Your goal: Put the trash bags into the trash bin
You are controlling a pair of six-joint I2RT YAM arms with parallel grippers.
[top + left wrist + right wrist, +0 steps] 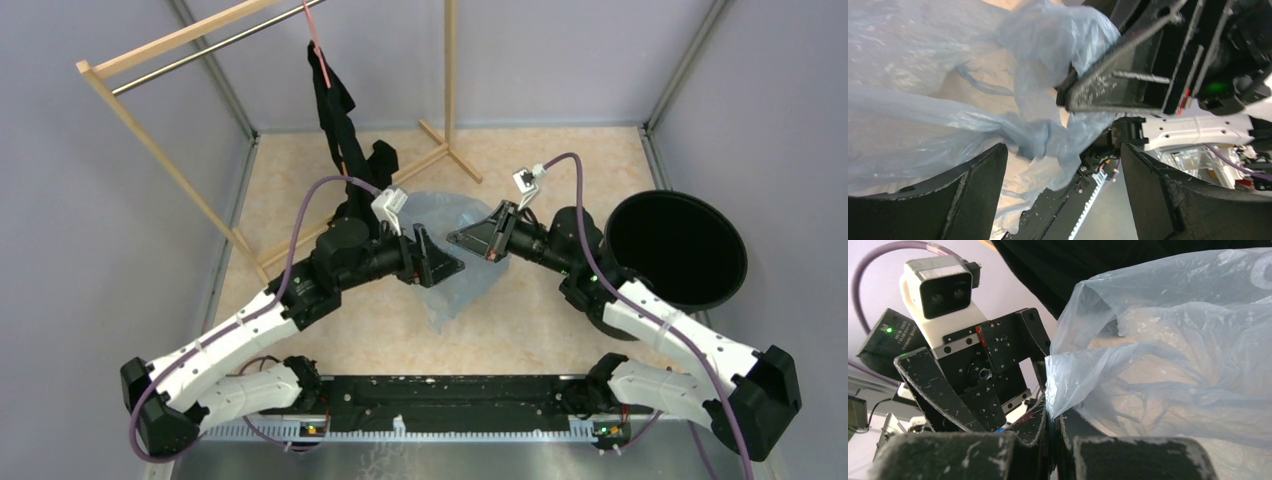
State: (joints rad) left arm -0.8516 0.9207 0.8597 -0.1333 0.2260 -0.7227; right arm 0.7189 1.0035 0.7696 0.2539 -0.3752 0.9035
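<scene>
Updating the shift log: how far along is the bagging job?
Done: nothing; the black round plastic bin holds no bag. In hand: the right jaws are shut on the pale blue see-through film bag; the left jaws stand open near it. Left: carry it into the bin.

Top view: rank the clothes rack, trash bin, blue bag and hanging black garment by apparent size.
1. wooden rack, clearly largest
2. trash bin
3. trash bag: close to the bin and partly covered, so unsure
4. black garment
</scene>
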